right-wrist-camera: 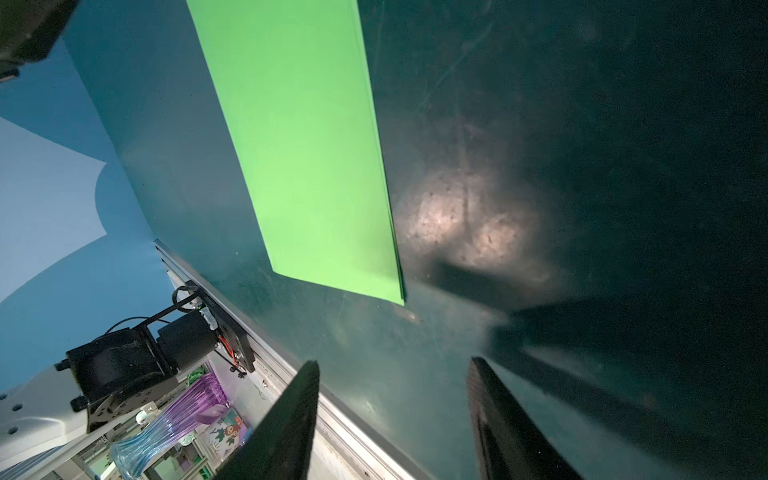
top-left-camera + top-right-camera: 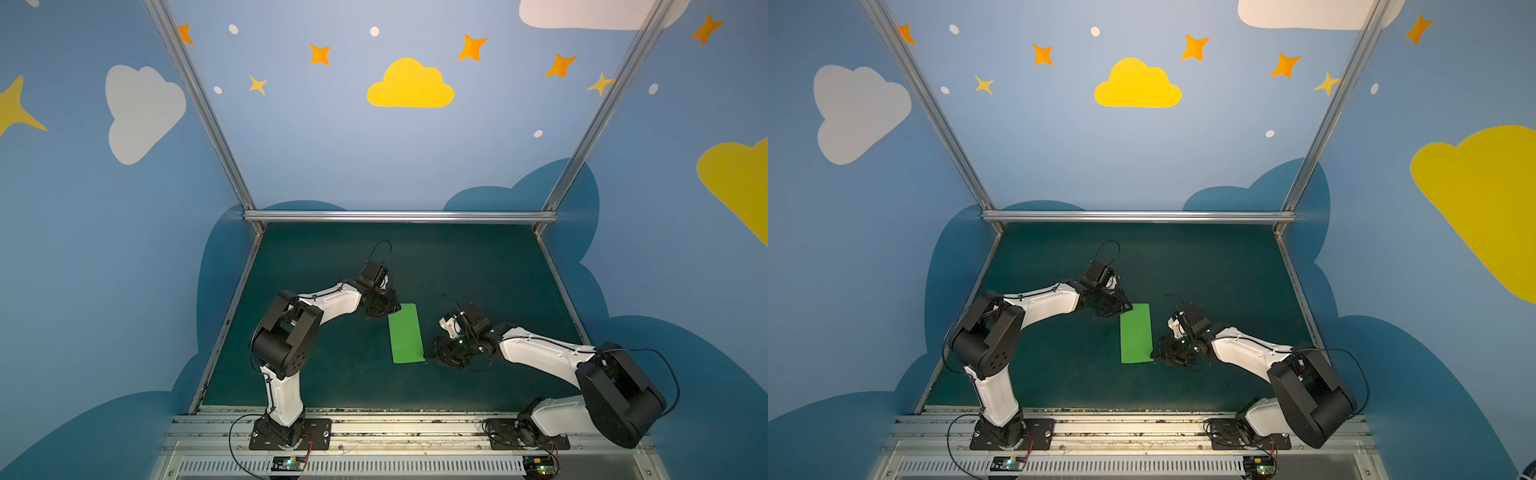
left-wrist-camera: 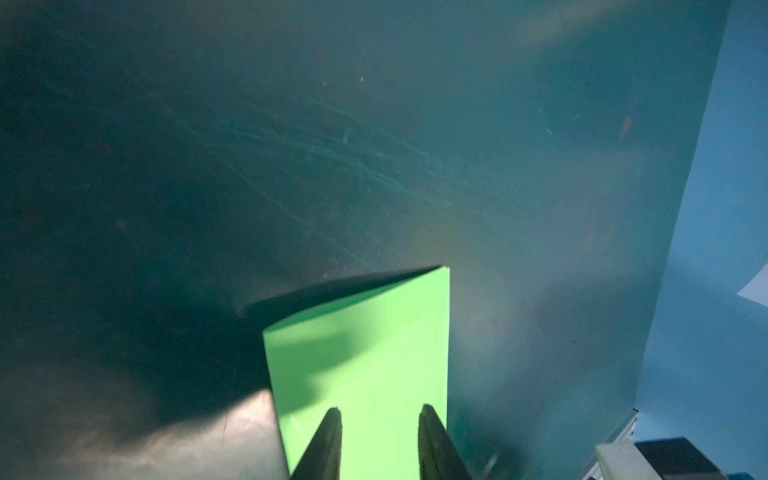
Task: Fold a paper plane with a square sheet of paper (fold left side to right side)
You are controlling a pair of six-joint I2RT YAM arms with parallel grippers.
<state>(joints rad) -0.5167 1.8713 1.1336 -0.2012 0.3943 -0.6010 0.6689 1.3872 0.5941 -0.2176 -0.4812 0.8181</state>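
In a top view I see the bright green folded paper sheet (image 2: 405,332) mid-frame on the teal worktop (image 2: 478,270), long side up-down. Left claw (image 2: 392,311) at its upper-left corner, right claw (image 2: 430,355) lower-right; both apart, empty.

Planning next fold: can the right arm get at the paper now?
Probably yes: the right gripper sits open just off the paper's near corner, only bare mat between them.

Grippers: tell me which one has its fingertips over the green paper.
The left gripper: its open jaws hang over the folded paper; the right gripper sits beside it, over bare mat.
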